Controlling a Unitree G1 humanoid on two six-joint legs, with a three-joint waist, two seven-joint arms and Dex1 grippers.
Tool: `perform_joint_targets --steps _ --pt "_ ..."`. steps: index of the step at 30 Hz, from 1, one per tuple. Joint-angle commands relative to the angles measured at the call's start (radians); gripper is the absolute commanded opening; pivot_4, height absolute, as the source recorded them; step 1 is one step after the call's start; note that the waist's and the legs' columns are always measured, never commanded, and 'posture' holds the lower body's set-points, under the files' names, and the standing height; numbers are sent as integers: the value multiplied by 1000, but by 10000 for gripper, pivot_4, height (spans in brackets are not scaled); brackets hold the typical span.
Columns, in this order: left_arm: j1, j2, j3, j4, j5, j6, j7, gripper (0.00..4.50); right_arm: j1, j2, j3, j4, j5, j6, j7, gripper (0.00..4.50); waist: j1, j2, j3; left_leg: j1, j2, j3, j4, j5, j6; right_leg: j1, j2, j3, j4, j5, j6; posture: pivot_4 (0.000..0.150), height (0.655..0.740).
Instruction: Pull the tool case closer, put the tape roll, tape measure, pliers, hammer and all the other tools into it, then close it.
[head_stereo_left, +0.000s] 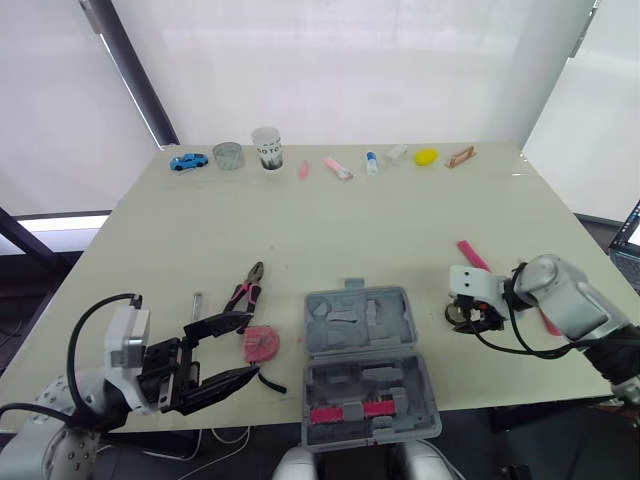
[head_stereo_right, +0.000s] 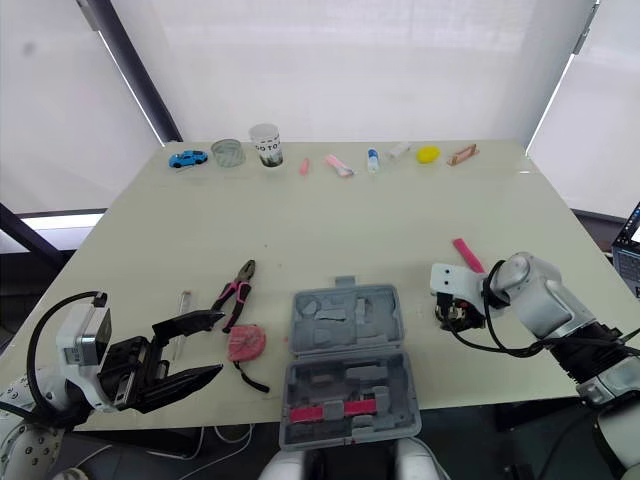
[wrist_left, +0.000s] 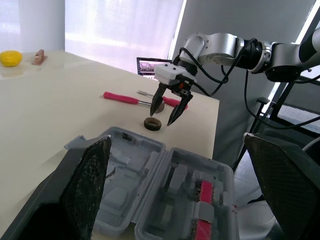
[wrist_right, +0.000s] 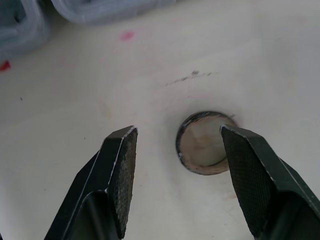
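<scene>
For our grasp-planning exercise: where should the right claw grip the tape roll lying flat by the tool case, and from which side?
From above. The tape roll lies flat on the table, a low ring with an open centre, leaving little wall for a sideways approach. Probably best: the open right claw drops one finger into the hole, one outside, pinching the wall.

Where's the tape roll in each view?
Left eye view: tape roll right of the open tool case, under the right gripper.
Right eye view: tape roll, same place.
Left wrist view: roll beyond the case, under that gripper.
Right wrist view: roll between the fingers, nearer one.
Shared landmark: the grey case.
</scene>
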Motion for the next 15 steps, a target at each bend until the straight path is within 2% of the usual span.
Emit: perform_joint_targets --steps 1,3,6,10,15 --pt "-7 2 -3 -13 4 -15 2 45000 -24 12 -4 37 -39 -21 -12 27828 0 0 0 0 0 0 0 0 0 0 0 0 0 0 0 1500 7400" --pt "-9 -1 -6 -13 8 -17 5 45000 -26 29 -8 57 -47 -26 -16 27828 0 0 0 0 0 0 0 0 0 0 0 0 0 0 0 1500 7400" --pt "-14 -3 -12 -17 13 -18 10 45000 -35 59 -8 102 -67 -54 -35 20401 -2 0 0 0 0 0 0 0 0 0 0 0 0 0 0 1500 7400" --pt "-13 -3 -14 -19 13 -20 11 45000 -37 67 -13 116 -82 -69 -26 690 -1 0 0 0 0 0 0 0 0 0 0 0 0 0 0 1500 7400" --pt "-11 -8 -18 -25 9 -22 19 45000 -56 64 -26 72 -74 -72 15 690 -1 0 0 0 0 0 0 0 0 0 0 0 0 0 0 1500 7400"
